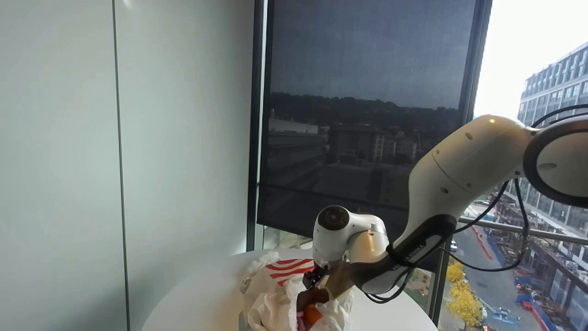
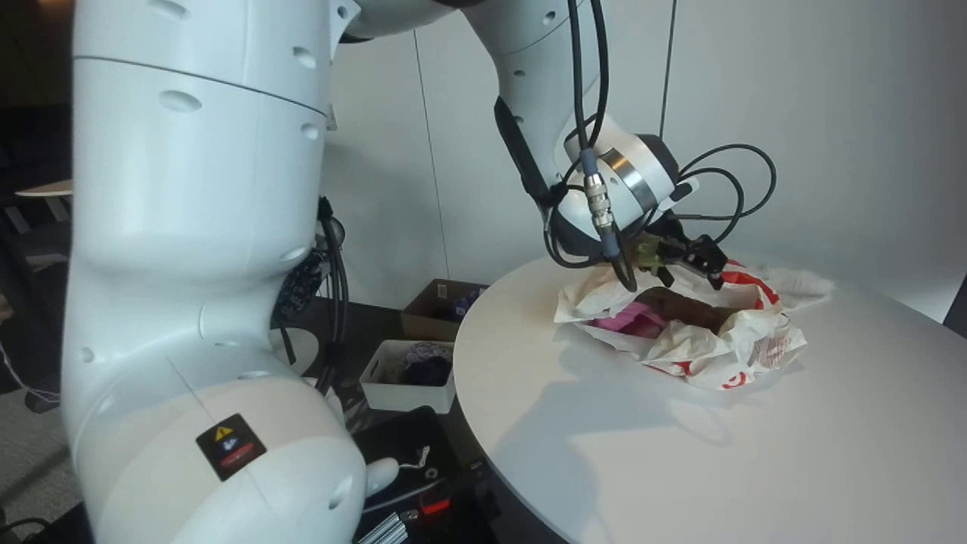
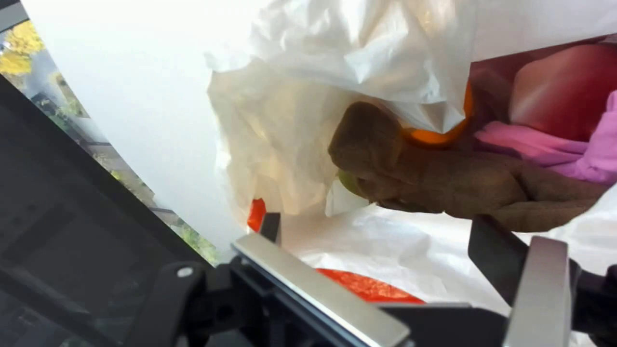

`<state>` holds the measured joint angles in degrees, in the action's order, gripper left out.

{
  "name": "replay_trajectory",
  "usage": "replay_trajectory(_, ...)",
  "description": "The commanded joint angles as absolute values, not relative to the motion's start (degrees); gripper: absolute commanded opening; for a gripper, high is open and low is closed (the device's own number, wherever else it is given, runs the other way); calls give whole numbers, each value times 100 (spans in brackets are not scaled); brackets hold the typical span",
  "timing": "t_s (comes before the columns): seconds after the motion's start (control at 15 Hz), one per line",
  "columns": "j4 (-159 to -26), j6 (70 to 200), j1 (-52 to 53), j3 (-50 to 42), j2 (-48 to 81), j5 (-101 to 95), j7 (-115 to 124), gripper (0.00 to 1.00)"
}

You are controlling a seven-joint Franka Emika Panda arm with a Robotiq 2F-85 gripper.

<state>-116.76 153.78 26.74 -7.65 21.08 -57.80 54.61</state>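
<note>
Claw (image 3: 378, 231) spread wide, grasping nothing, at the mouth of a rumpled white bag (image 2: 714, 353), brown plush (image 3: 458, 178) lying in the bag near the claw, pink cloth (image 3: 600, 154) and red thing (image 3: 564, 91) beside it, orange thing (image 3: 434, 137) partly hidden, bag on round white table (image 2: 680, 461)

The arm (image 2: 200, 189) is white; fingers (image 3: 542, 291) black-and-silver.

Near the tool (image 3: 381, 236), entry is allowed through the open top of the bag (image 2: 710, 357), narrowed by a crumpled flap (image 3: 361, 53) and obstructed inside by a brown toy (image 3: 458, 180).
</note>
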Motion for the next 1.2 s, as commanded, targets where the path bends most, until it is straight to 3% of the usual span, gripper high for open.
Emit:
replay_trajectory(0.0, -12500, 14760, 2855, -779, 1288, -5761, 5885, 100)
replay_trajectory(0.07, -12679, 14614, 2397, -233, 1139, -5707, 5866, 100)
replay_trajectory(0.4, -13222, 15030, 1941, 456, 1158, -4609, 6085, 100)
replay_trajectory(1.13, -12238, 15612, 2196, -3, 2363, -4801, 9132, 100)
